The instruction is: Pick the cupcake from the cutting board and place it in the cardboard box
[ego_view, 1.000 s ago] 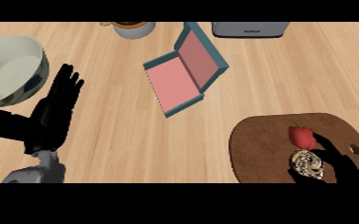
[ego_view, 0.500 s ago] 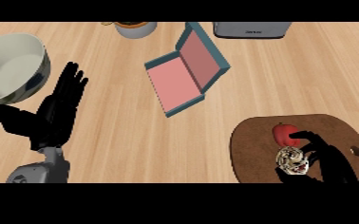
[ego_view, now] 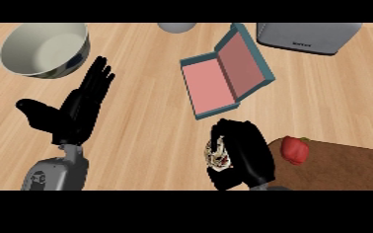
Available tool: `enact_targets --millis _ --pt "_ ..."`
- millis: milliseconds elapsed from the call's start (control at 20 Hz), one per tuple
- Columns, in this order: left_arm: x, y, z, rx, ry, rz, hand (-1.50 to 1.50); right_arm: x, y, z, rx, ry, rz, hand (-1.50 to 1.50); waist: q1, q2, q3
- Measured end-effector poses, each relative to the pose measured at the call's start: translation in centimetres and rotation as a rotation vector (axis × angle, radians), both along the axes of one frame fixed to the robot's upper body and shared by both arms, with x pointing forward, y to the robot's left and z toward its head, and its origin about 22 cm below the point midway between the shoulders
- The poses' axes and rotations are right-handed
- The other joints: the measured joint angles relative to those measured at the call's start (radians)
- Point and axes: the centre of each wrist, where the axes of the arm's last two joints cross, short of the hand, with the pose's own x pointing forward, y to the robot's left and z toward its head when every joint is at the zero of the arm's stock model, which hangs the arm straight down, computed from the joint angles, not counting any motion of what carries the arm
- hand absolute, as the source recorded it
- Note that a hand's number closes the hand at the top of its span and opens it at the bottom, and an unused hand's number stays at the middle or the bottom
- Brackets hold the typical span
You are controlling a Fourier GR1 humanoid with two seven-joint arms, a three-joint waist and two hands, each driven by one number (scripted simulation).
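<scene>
- Presently, the cupcake (ego_view: 217, 154) is seen held in the right hand (ego_view: 244, 153), above the wooden counter (ego_view: 146, 128), just left of the cutting board (ego_view: 328, 165) and no longer over it as far as can be judged.
- Only a pale, patterned part of the cupcake is shown at the left side of the hand; the rest is hidden by the black fingers.
- The right hand's fingers are curled round the cupcake, so the hand is closed about it.
- The cardboard box (ego_view: 222, 76) is found just beyond the right hand, toward the far side, lying open with its pink inside upward and its teal lid tilted back to the right.
- The cupcake is placed near the box's near corner, but apart from it.
- A dark brown cutting board is seen at the near right, partly cut off by the view's edge.
- A red pepper-like thing (ego_view: 294, 149) is laid on the board's far left part, just right of the right hand.
- The left hand (ego_view: 76, 106) is shown at the left, fingers straight and pointed away, thumb spread to the left, with nothing held.
- A pale bowl (ego_view: 45, 49) is set at the far left, just beyond the left hand's fingertips.
- A grey appliance (ego_view: 307, 37) is seen at the far right, and a small round grey thing (ego_view: 177, 27) at the far edge, mostly cut off.
</scene>
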Motion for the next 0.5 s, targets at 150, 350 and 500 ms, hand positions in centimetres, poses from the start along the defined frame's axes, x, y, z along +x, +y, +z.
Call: enact_targets --millis 150,350,500 --pt "0.3 -0.4 0.1 0.000 0.002 -0.018 0.00 0.1 3.8 1.1 -0.078 -0.069 0.096 1.50 0.011 0.000 0.002" --pt "0.6 -0.8 0.0 0.000 0.010 -0.022 0.00 -0.5 7.8 2.6 -0.155 -0.154 0.176 1.50 0.006 -0.004 0.005" --pt "0.8 -0.7 0.1 0.002 0.009 -0.013 0.00 -1.0 9.5 3.8 -0.127 -0.217 0.166 1.50 -0.001 -0.006 0.007"
